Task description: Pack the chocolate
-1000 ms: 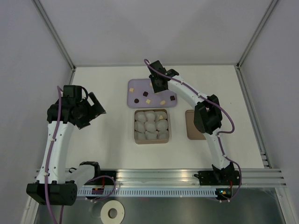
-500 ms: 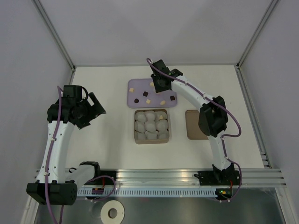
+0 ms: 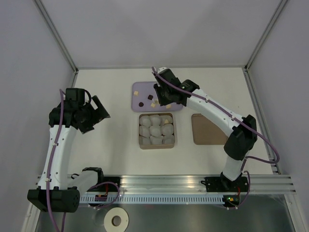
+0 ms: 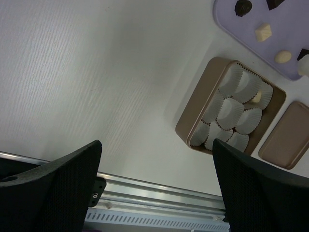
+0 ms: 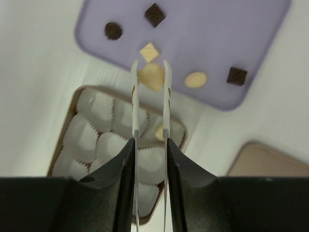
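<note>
The right pincer point(image 5: 150, 67) was closed narrowly on a pale chocolate piece point(image 5: 152, 77), hanging over the near edge of the purple tray point(image 5: 217, 29), where several other pieces lay, just beyond the tan box point(image 4: 189, 113) of white paper cups point(image 4: 231, 112) on the counter point(image 3: 106, 87). To do this well, it seemed wise to carry the piece over an empty cup, lower it close, then part the thin fingers. The left pincer point(image 4: 155, 145) gaped wide, well off to the side.

Eight chocolate pieces point(image 5: 196, 79), nine paper cups point(image 4: 231, 113), one box point(image 4: 186, 121), one lid point(image 4: 285, 137), one purple tray point(image 5: 203, 34).
</note>
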Controlling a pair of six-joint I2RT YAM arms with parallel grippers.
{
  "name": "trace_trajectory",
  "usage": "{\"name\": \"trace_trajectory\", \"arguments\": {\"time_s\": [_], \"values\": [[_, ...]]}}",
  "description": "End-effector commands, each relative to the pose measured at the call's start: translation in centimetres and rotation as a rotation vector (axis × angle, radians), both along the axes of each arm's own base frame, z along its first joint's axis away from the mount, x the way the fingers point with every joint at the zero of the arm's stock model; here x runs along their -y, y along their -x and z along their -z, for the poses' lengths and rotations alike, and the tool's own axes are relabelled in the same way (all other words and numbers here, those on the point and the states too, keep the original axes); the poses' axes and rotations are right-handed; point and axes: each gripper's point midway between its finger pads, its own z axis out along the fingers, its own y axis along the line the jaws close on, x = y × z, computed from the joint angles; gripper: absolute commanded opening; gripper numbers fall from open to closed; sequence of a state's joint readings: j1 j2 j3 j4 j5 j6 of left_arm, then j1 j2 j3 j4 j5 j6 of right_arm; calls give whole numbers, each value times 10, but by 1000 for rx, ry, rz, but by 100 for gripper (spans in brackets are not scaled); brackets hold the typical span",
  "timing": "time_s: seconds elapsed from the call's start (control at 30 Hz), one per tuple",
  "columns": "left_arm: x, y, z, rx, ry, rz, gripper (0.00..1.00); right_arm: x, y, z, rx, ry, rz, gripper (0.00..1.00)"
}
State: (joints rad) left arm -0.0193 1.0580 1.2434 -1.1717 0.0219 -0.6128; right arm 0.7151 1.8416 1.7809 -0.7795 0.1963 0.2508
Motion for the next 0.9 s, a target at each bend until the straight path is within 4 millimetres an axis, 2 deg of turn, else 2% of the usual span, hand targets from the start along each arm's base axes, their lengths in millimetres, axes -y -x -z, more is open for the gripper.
{"name": "trace_trajectory", "arguments": {"time_s": [0.0, 0.07, 0.17, 0.27, 0.57, 0.73, 0.87], "values": [[6, -5, -7, 36, 29, 20, 100, -13, 42, -23, -14, -75, -21, 14], [6, -4, -6, 36, 28, 22, 100, -17, 63, -20, -45, -92, -33, 14], [6, -2, -6, 38, 27, 23, 100, -20, 83, -10, -71, -84, -44, 15], [7, 1, 0, 24, 32, 21, 100, -24, 92, -1, -88, -81, -52, 15], [8, 7, 11, 0, 41, 12, 100, -32, 87, 26, -106, -53, -50, 15], [8, 8, 11, 4, 42, 7, 100, -36, 82, 40, -122, -35, -38, 15], [7, 8, 11, 6, 40, 6, 100, -38, 75, 41, -104, -28, -19, 15]]}}
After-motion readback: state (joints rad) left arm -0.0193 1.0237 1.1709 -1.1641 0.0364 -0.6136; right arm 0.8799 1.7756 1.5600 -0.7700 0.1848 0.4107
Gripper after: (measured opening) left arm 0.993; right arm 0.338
